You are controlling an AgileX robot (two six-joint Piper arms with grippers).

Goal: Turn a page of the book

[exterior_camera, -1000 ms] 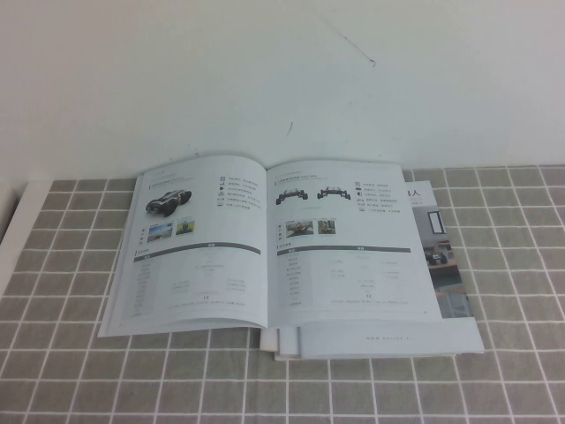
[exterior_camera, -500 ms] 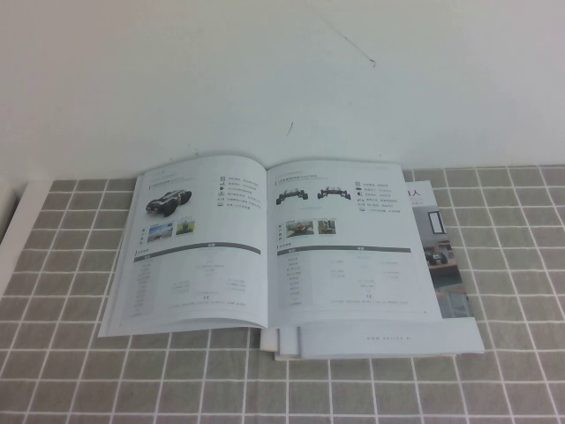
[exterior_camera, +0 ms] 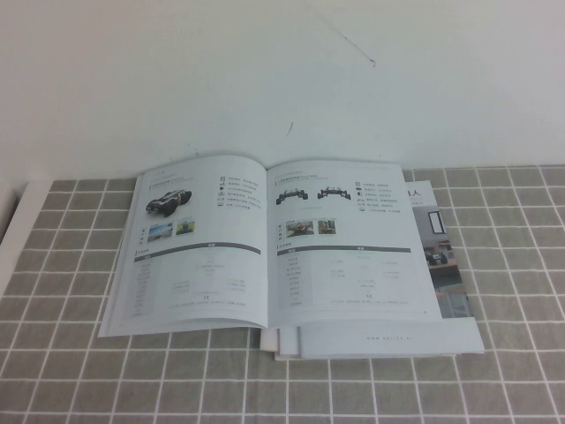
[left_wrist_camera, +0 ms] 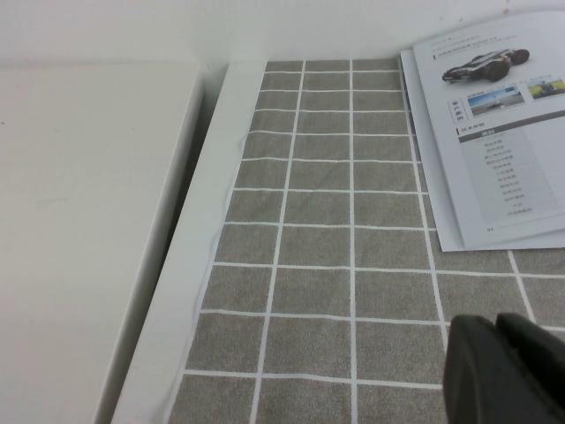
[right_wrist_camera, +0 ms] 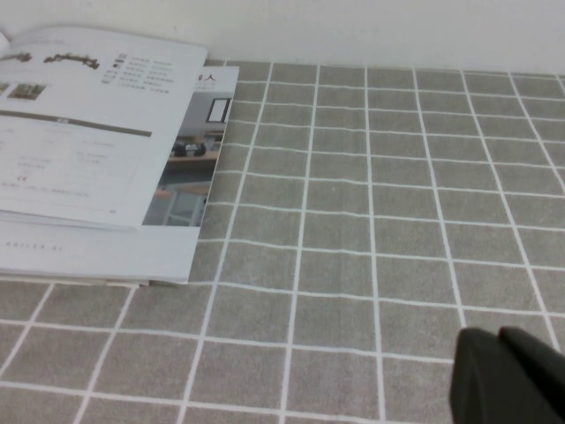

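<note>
The book (exterior_camera: pixel 269 243) lay open and flat on the grey grid-checked cloth (exterior_camera: pixel 71 353), near the back wall; left side showed a dark wheeled vehicle photo and a table, right page (exterior_camera: pixel 344 243) showed chassis photos and a table; no page was lifted. Under it, sticking out on the right and near edge, sat a larger printed piece with grey photos (exterior_camera: pixel 446 274). Left gripper (left_wrist_camera: pixel 508 371) hovered over bare cloth, well off the book's left edge, pinched closed, nothing in it; right gripper (right_wrist_camera: pixel 512 375) hovered over bare cloth, well off the book's right side, also closed and empty; neither touched paper.
</note>
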